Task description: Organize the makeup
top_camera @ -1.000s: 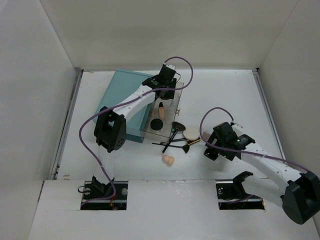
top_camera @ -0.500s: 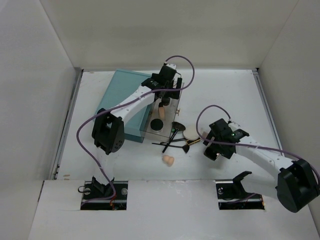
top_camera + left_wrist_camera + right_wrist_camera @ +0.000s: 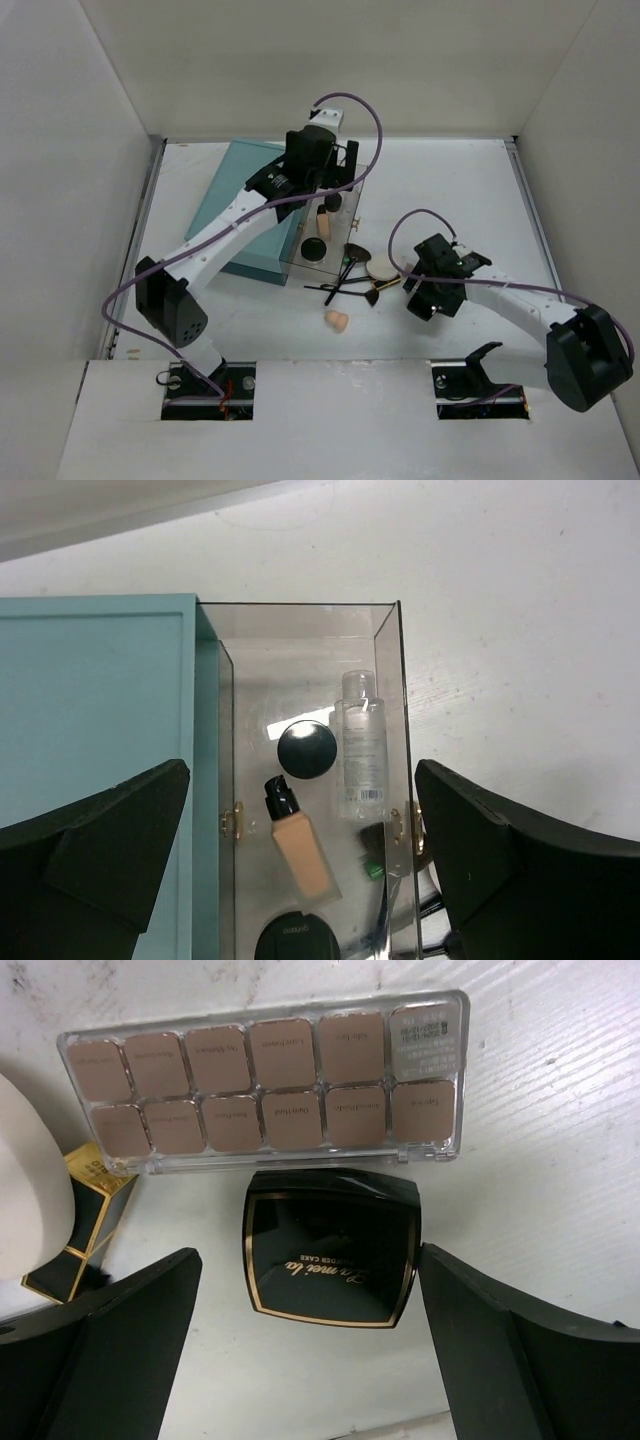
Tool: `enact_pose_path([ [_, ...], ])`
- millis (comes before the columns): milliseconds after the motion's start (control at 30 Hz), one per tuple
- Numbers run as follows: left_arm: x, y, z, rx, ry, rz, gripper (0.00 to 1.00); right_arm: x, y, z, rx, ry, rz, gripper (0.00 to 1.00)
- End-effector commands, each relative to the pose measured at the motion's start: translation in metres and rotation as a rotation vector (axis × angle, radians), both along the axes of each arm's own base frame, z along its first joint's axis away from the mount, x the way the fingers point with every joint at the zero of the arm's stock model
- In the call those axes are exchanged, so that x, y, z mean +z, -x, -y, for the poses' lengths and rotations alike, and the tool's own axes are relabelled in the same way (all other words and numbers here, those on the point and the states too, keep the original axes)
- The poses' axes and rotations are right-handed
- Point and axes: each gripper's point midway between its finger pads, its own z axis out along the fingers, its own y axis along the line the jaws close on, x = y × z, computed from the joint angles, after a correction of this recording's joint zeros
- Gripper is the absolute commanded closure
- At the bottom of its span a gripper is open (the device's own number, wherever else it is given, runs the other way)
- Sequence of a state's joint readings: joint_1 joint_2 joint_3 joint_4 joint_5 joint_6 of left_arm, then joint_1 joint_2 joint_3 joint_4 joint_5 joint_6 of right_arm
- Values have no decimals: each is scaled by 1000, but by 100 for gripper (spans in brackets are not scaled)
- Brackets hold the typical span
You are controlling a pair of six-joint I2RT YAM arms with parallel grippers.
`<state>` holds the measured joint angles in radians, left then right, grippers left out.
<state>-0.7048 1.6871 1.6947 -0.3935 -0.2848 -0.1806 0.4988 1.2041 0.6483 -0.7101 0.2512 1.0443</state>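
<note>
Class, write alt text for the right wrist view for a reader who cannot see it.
A square black compact with gold trim lies on the white table, framed by the open fingers of the right gripper. Beyond it, a clear palette of pinkish-beige pans; at left, part of a white puff and a black-and-gold box.

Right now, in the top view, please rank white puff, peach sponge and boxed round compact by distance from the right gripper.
From the right gripper:
1. white puff, close on its left
2. peach sponge, table front
3. round compact, in clear box
</note>
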Motion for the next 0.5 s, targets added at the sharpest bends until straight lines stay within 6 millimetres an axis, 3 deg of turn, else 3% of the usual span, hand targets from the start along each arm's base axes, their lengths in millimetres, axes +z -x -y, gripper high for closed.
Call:
enact_pose_path([
  [0, 25, 11, -14, 29, 25, 88, 0, -2, 0, -4, -14, -14, -29, 9],
  [100, 35, 17, -26, 46, 48, 122, 0, -10, 0, -3, 0, 11, -74, 22],
  [200, 40, 18, -38, 67, 54, 129, 0, -12, 0, -4, 1, 23, -103, 24],
  [367, 34, 16, -52, 105, 43, 121, 0, -13, -3, -2, 5, 30, -104, 28],
  [467, 27, 17, -60, 125, 31, 109, 0, 1, -14, -6, 29, 31, -43, 42],
])
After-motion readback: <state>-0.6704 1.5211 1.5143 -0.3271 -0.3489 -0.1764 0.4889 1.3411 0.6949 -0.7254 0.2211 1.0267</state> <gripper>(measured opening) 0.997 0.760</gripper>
